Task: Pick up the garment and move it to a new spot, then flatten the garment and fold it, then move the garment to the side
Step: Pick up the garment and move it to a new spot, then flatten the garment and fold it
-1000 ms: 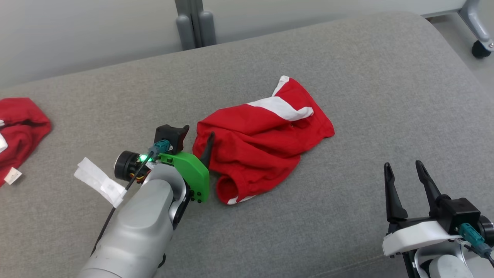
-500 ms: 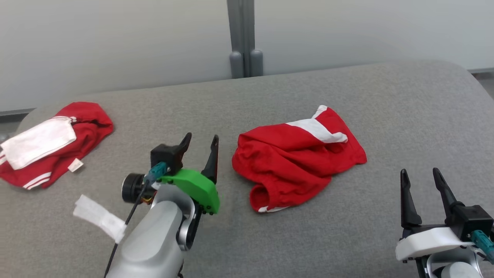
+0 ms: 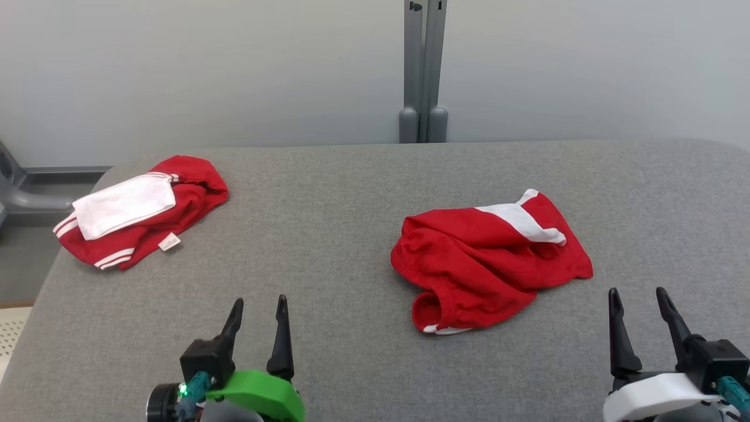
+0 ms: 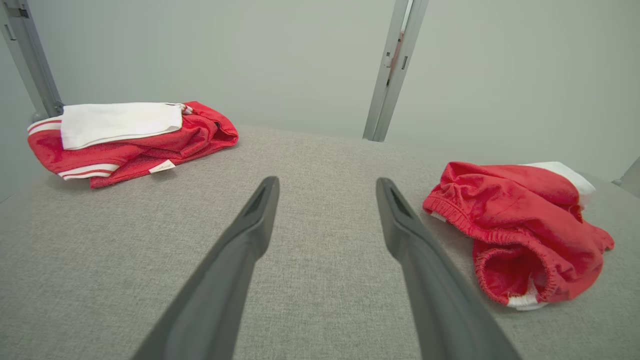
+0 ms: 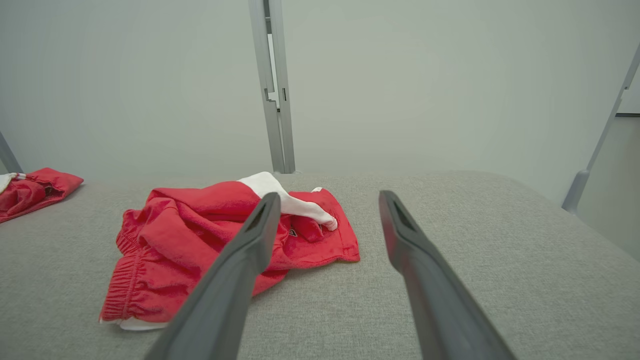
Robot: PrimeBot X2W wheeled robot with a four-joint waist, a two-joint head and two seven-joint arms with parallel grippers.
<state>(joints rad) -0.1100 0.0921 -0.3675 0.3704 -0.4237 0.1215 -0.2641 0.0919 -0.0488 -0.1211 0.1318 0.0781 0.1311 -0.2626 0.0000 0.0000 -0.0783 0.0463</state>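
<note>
The head view looks forward and down from above onto the grey cushion, with the wall across its top. Both wrist views sit low, close over the cushion, facing the wall along their own fingers. All three share the crumpled red garment, the folded red garment and the grey post.
</note>
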